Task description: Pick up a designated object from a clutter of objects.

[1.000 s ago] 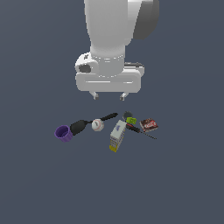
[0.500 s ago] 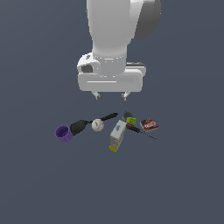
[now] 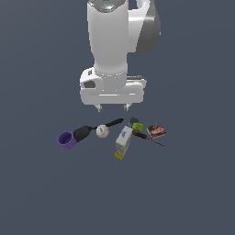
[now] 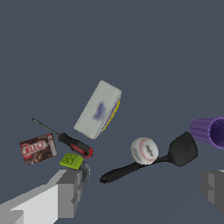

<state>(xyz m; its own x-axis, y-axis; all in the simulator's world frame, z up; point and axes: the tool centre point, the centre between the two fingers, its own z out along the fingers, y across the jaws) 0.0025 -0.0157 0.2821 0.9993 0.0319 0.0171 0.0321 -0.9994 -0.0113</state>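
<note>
The white robot arm hangs in the upper middle of the exterior view, and its claw (image 3: pixel 113 108) points down with its two short fingertips spread wide and nothing between them. It sits above the scattered items, not touching any of them.

The small white baseball with red stitching (image 3: pixel 102 131) lies on the dark grey surface (image 3: pixel 41 183) just below and slightly toward the exterior view's left of the claw. It rests against the thin handle of the black long-handled spatula (image 3: pixel 94 129), whose broad blade points toward the purple plastic cup (image 3: pixel 67 140) lying on its side at the left end of the row.

Toward the exterior view's right of the ball lies the white-and-yellow rectangular box (image 3: pixel 122 142), angled down toward the frame's lower middle. Beyond it sit the small green block (image 3: pixel 137 126), the thin screwdriver with a black-and-red handle (image 3: pixel 146 137) and the red-brown packet (image 3: pixel 156 131), close together.

In the wrist view the ball (image 4: pixel 144 150) is in the lower middle of the frame, between the two grey fingers (image 4: pixel 69 192), with the cup (image 4: pixel 208 132) at the right edge
</note>
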